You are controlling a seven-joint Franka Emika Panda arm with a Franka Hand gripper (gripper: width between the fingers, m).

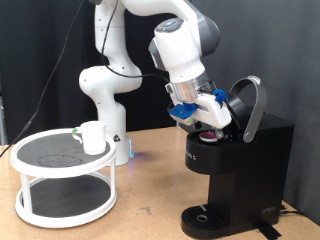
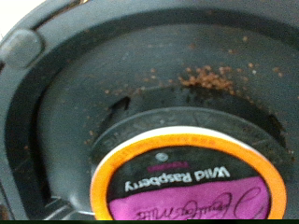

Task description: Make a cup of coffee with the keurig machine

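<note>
In the exterior view the white arm (image 1: 180,45) bends down from the top of the picture and puts its gripper (image 1: 208,122) into the open mouth of the keurig machine (image 1: 240,170), which stands on the wooden counter (image 1: 140,215) at the exterior view's right. The machine's rounded lid (image 1: 250,105) is swung up and back, and the gripper sits just under it, right over the brew chamber, with a small purplish thing in the chamber that is too small to make out here. Whether the jaws are apart or together cannot be told from this view, since the hand's blue and white housing covers them. The cup (image 1: 93,137) stands well apart from the gripper, on the top tier of a round white two-tier stand (image 1: 62,180) at the exterior view's left, upright, with nothing on the machine's round drip base (image 1: 205,217). The small green thing at the cup's side is its handle. In the wrist view the camera looks straight into the dark chamber (image 2: 140,93) of the machine, whose grey walls are speckled with brown coffee grounds. A pod (image 2: 192,182) with an orange rim and a purple lid reading "Wild Raspberry" lies in the chamber's seat, close under the camera. No fingers show in this view, so the state of the jaws cannot be told here either, nor whether they touch the pod.
</note>
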